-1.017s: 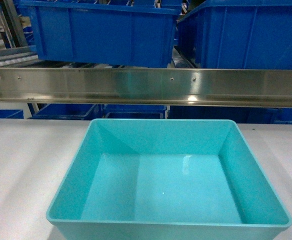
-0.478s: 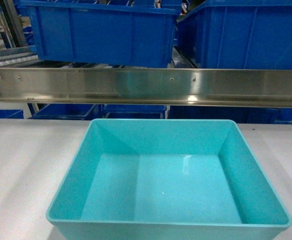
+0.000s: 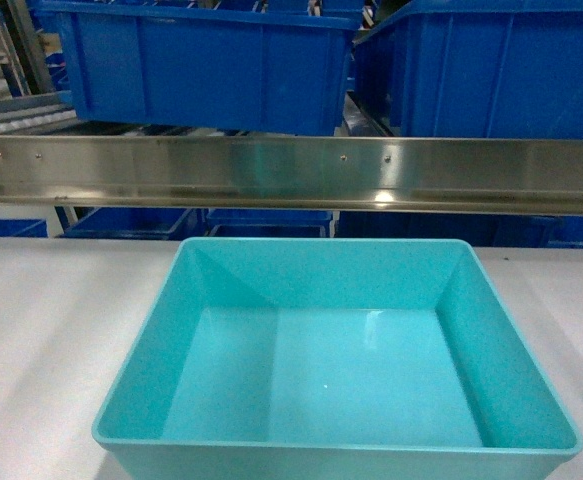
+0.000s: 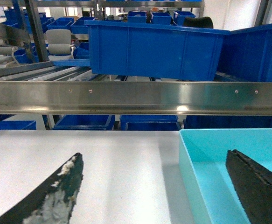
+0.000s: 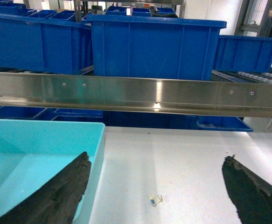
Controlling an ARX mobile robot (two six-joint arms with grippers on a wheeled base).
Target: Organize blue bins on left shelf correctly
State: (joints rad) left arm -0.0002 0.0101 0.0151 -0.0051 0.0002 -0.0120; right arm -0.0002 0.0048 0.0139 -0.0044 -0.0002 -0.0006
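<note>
The light turquoise blue bin [image 3: 336,370] sits empty on the white table [image 3: 41,340], just in front of the left shelf's steel rail [image 3: 291,172]. Neither gripper shows in the head view. In the left wrist view my left gripper [image 4: 154,156] is open and straddles the bin's left wall [image 4: 191,163], with one finger [image 4: 252,182] over the bin's inside and the other over the table. My right gripper [image 5: 156,159] is open too. Its left finger [image 5: 61,191] hangs over the bin's right wall [image 5: 96,158], and its other finger [image 5: 250,191] is over bare table.
Dark royal-blue ribbed bins [image 3: 201,65] [image 3: 491,70] stand on the tier behind the rail, and more sit below it [image 3: 136,222]. White roller tracks [image 4: 56,73] run at the left. A small scrap of tape [image 5: 155,200] lies on the table to the right of the bin.
</note>
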